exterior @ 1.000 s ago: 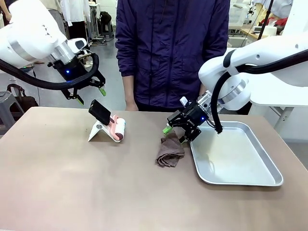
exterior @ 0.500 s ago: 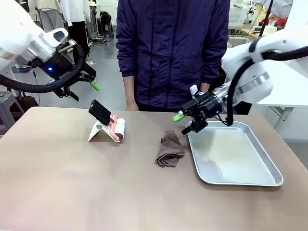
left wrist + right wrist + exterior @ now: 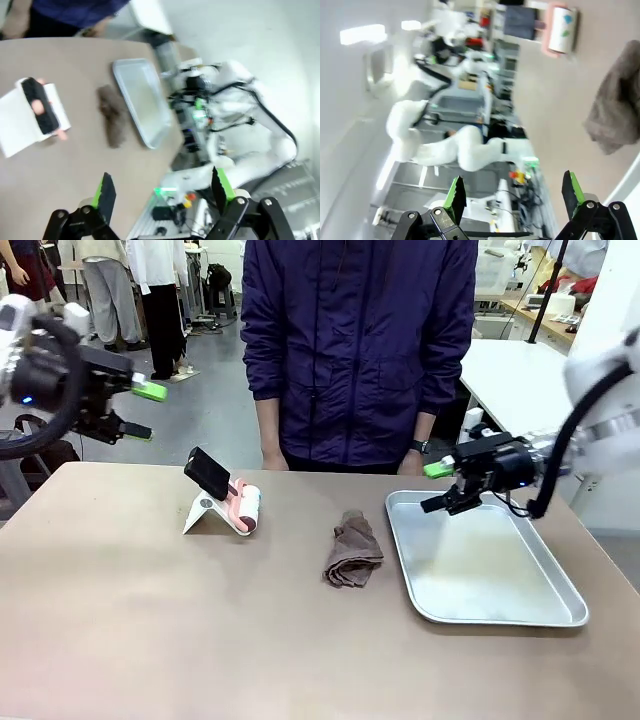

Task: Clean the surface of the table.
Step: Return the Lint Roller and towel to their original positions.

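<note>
Tan tabletop (image 3: 150,630) w/ person (image 3: 355,340) standing at far edge. Left claw (image 3: 135,410) raised off the tabletop's left end, fingers spread, nothing held; wrist view likewise shows its claw (image 3: 161,195) spread, empty. Right claw (image 3: 440,488) above far-left corner of metal tray (image 3: 560,615), fingers apart, empty; same in wrist view (image 3: 512,192). Crumpled brown cloth (image 3: 353,549) lies just left of tray, mid-tabletop. Lint roller (image 3: 246,508) on white stand (image 3: 205,512) w/ black handle (image 3: 208,472), left of cloth, apart from it.
</note>
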Available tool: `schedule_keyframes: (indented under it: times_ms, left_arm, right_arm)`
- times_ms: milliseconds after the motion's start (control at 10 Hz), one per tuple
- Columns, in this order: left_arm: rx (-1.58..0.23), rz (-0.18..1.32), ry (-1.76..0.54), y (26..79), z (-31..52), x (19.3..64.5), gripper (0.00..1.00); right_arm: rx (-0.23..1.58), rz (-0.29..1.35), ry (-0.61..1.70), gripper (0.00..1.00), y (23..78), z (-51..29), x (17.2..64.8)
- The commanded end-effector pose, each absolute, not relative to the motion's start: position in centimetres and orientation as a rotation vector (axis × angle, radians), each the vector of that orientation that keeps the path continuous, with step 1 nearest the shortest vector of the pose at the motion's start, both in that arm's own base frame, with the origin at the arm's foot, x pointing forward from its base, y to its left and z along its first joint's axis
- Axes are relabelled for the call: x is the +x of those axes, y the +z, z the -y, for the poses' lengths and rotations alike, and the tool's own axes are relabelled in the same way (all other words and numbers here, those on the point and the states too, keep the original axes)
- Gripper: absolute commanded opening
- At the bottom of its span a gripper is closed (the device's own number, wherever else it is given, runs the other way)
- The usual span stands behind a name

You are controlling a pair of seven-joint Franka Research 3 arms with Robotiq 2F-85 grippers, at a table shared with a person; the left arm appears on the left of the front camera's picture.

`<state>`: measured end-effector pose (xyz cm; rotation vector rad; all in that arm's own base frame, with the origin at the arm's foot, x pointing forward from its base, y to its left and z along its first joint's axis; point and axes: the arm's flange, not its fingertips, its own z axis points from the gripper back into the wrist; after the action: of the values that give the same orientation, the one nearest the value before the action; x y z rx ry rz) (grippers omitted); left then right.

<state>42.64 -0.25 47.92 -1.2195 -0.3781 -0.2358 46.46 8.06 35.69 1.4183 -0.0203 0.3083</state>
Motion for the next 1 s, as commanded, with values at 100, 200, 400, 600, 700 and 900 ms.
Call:
schedule_keyframes:
  times_ms: [100, 200, 400, 600, 700, 900]
  left_arm:
    - [-1.521, 0.301, -0.056, 41.6, -6.7, 41.4, 1.0]
    - [-1.541, 0.306, -0.016, 40.4, -8.1, 40.2, 1.0]
    - [-1.443, 0.245, 0.004, 38.8, -9.0, 38.5, 1.0]
    - [-1.502, 0.271, 0.005, 38.1, -10.2, 38.7, 1.0]
    - [-1.502, 0.271, 0.005, 38.1, -10.2, 38.7, 1.0]
    - [-1.502, 0.271, 0.005, 38.1, -10.2, 38.7, 1.0]
  right_arm:
    - [1.594, 0.216, 0.186, 1.0, 36.0, -4.1, 42.2]
    - [1.571, 0.251, 0.142, 1.0, 36.5, -3.4, 41.2]
    - [1.504, 0.321, 0.075, 1.0, 37.5, -2.8, 40.1]
    - [1.549, 0.252, 0.114, 1.0, 36.4, -1.7, 40.9]
    - [1.549, 0.252, 0.114, 1.0, 36.4, -1.7, 40.9]
    - [1.549, 0.252, 0.114, 1.0, 36.4, -1.7, 40.9]
